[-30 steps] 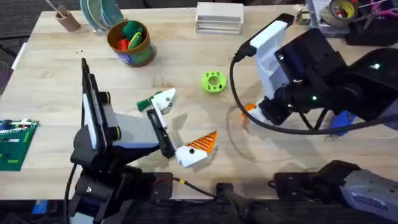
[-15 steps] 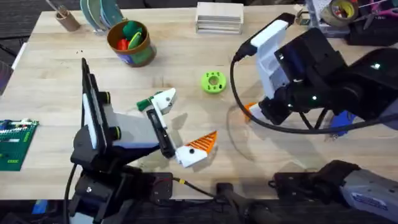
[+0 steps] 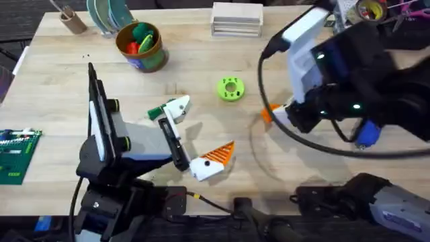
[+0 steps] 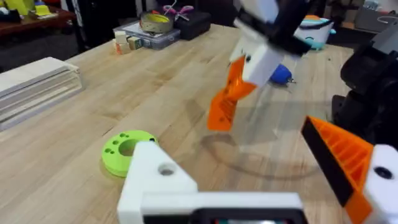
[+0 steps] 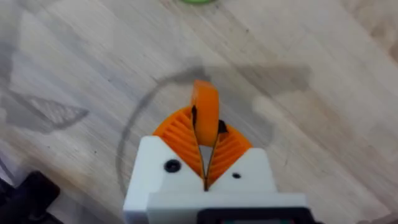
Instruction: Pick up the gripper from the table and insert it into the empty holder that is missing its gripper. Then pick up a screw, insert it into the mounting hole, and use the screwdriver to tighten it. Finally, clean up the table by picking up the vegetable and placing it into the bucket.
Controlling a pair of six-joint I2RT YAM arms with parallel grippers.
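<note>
Pale wooden tabletop [image 3: 201, 67] lies under both arms. Nearest the bases, the left gripper [image 3: 191, 138] rests spread, its bare white holder [image 3: 176, 107] just above the vegetable [image 3: 156, 111]. Across the table, the right gripper [image 5: 205, 134] has risen since a second ago, pinching the gripper [image 5: 204, 112] clear of the wood, ready for insertion. Beyond stands the bucket [image 3: 139, 46]; no writing is readable.
</note>
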